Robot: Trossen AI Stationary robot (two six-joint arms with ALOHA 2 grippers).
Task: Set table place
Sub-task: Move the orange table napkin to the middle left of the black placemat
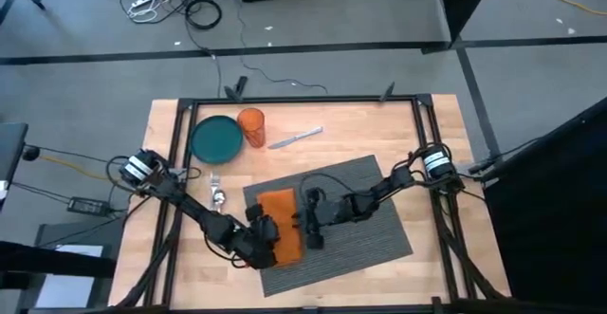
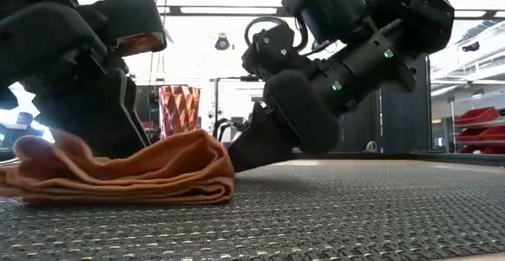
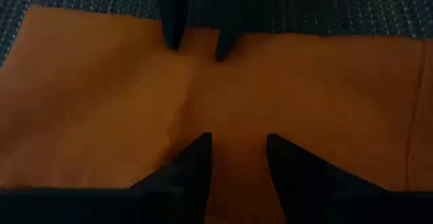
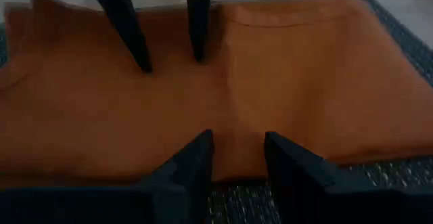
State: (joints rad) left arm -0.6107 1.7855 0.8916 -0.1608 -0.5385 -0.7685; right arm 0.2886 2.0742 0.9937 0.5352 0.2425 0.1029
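Observation:
The dark grey ribbed placemat (image 1: 365, 227) lies flat on the wooden table (image 1: 379, 124). A folded orange napkin (image 1: 282, 221) rests on the placemat's left part. My two grippers face each other over it. My left gripper (image 3: 238, 141) comes from the napkin's left side and is open. My right gripper (image 4: 238, 137) comes from its right side, also open. Each wrist view shows the other gripper's two fingers at the napkin's opposite edge. In the low view the napkin (image 2: 142, 170) lies in loose folds between both grippers. My left gripper sets its two spread fingertips (image 4: 143, 65) on the napkin's top layer near its left edge, slanting down from the table's left. Nothing is pinched between them. The napkin lies on the placemat. My right gripper meets the napkin's top layer near its right, folded edge (image 3: 196, 65) with its spread fingertips (image 3: 172, 42), slanting down from the table's right. The cloth is not between the fingers and stays lying on the placemat.
At the table's far left stand a teal plate (image 1: 216, 138) and an orange faceted cup (image 1: 251, 124). A knife (image 1: 296, 138) lies beside the cup, and more cutlery (image 1: 216, 191) lies left of the placemat. The placemat's right half (image 2: 371, 214) is bare.

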